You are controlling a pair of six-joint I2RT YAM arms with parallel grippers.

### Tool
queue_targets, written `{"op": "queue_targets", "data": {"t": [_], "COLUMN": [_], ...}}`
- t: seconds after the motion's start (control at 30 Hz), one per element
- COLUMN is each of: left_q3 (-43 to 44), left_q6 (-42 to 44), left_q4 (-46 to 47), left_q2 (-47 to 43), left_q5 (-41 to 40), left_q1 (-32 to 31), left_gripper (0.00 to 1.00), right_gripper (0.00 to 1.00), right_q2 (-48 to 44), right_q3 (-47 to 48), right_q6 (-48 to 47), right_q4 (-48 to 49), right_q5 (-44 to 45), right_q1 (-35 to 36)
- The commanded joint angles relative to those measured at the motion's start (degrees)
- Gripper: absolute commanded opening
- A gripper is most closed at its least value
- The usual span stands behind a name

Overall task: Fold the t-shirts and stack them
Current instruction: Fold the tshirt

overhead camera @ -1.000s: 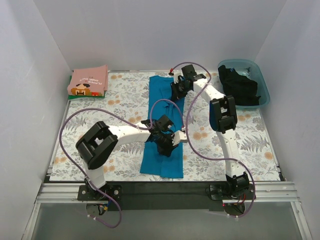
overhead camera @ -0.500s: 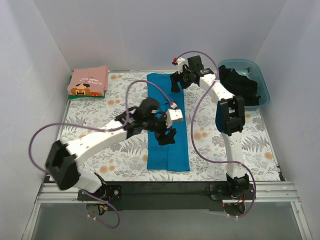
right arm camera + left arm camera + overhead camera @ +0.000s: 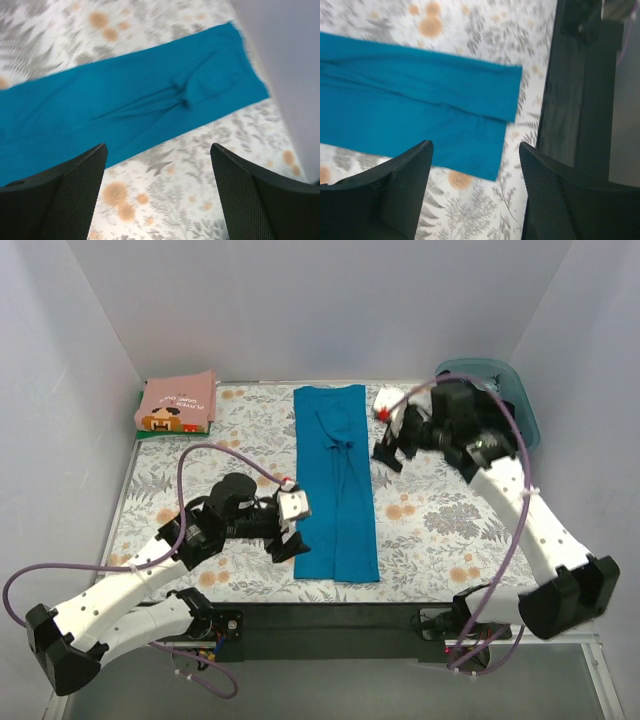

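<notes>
A teal-blue t-shirt (image 3: 338, 490), folded into a long narrow strip, lies flat down the middle of the table. Its near end (image 3: 445, 125) shows in the left wrist view and its far end (image 3: 150, 100) in the right wrist view. My left gripper (image 3: 288, 543) hovers open just left of the strip's near end, with nothing between its fingers (image 3: 395, 185). My right gripper (image 3: 390, 455) hangs open to the right of the strip's far half, also empty (image 3: 159, 150). A folded pink t-shirt (image 3: 178, 402) with a pixel print rests on a green one (image 3: 150, 433) at the back left corner.
The floral table covering (image 3: 450, 520) spreads under everything. A translucent blue tub (image 3: 524, 405) stands at the back right, mostly behind my right arm. White walls close in the left, back and right sides. A black rail (image 3: 575, 100) runs along the near table edge.
Both grippers opened and let go of the teal-blue t-shirt. The left arm drew back to the near left, the right arm swung off to the right. The strip now lies straight.
</notes>
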Motion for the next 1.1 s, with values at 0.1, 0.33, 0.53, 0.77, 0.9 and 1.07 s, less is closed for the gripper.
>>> {"op": "queue_targets", "data": {"t": [0.1,0.33,0.53,0.77,0.9,1.07], "left_q3": [-17.25,-25.98,-26.08,-26.52,-26.43,-27.04], "left_q6": [16.49,26.18,27.23,27.42,26.53,27.23], "left_q4": [-3.83,3.99,9.09,13.3,15.68,17.53], "left_q2": [-9.29,-2.36,3.09,6.69,8.98,11.79], "left_q5": [7.82,9.14,9.76,10.02,9.23,8.35], "left_q1": [0.14,0.14,0.05,-0.74,-1.0,-1.27], "left_gripper": [0.62,0.57,0.55,0.53,0.5,0.49], "right_gripper": [0.84,0.69,0.57,0.54,0.54,0.53], "right_q2": [-15.21,-16.37,-17.51,-17.95,-18.13,-16.55], "right_q3": [-29.0,-43.52,-46.17,-51.0,-52.94,-54.17], "right_q6": [-17.68,-20.23,-21.29,-23.57,-24.63,-24.37], "right_q4": [-4.81,1.34,3.46,4.87,6.01,6.89], "right_q5": [6.09,8.83,7.17,6.9,7.69,8.13], "right_q1": [14.2,23.78,27.92,31.53,32.41,32.76]}}
